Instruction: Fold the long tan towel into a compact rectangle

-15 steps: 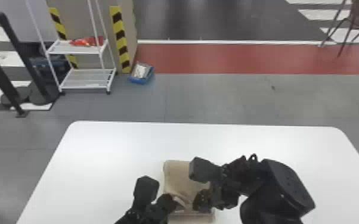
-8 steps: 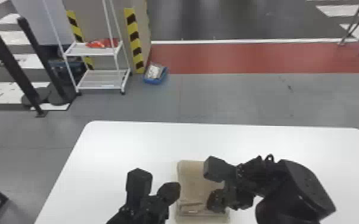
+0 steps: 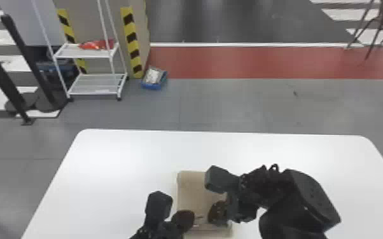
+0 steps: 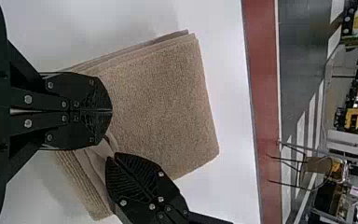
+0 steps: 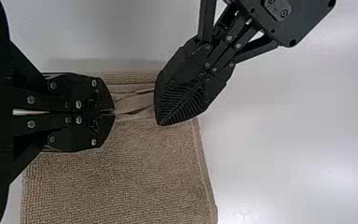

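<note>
The soft, light towel (image 3: 189,194) lies folded on the desk's (image 3: 121,165) near middle; its layers may slide, so pinch the rumpled near folds (image 5: 134,101) deeply. Left pincer (image 4: 112,111) and right pincer (image 5: 114,112) are closed; caught cloth, cannot tell.

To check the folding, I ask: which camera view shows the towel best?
The left wrist view: the towel is large there, with stacked layers at one edge, though partly covered. The right wrist view shows its creased band closely but cuts it off. The head view shows it small and partly covered.
</note>
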### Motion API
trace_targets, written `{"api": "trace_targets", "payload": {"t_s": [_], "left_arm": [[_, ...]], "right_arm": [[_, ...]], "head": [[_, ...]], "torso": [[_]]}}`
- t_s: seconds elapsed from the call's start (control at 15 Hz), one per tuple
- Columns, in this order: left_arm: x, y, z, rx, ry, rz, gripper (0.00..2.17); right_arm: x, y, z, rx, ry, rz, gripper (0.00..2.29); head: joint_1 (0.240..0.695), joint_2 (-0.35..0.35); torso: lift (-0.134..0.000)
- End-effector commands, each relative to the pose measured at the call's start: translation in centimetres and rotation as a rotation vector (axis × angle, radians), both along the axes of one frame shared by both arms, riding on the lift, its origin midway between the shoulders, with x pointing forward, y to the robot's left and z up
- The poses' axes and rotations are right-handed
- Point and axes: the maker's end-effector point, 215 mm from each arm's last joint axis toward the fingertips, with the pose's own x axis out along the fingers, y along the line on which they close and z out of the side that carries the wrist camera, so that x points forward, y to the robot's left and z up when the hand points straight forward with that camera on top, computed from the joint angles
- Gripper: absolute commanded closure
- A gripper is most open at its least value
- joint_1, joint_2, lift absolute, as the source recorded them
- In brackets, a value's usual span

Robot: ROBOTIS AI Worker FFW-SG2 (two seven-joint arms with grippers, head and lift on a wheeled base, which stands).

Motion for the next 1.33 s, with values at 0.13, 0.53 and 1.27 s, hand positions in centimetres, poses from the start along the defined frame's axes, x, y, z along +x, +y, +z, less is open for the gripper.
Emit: {"api": "trace_targets", "payload": {"t_s": [0.13,0.53,1.27], "left_arm": [[0.1,0.2,-1.4,0.037,0.004,-0.004,1.87],[0.5,0.6,-1.8,0.061,-0.013,0.001,1.87],[0.5,-0.1,-1.6,0.067,-0.022,-0.013,1.87]], "right_arm": [[0.3,0.2,0.1,0.038,-0.032,-0.005,1.47],[1.0,-0.3,1.9,0.116,-0.036,-0.062,0.72],[6.4,-3.5,4.6,0.288,-0.084,-0.266,1.51]], "head": [[0.695,0.026],[0.695,0.031],[0.695,-0.020]], "torso": [[0.000],[0.000],[0.000]]}}
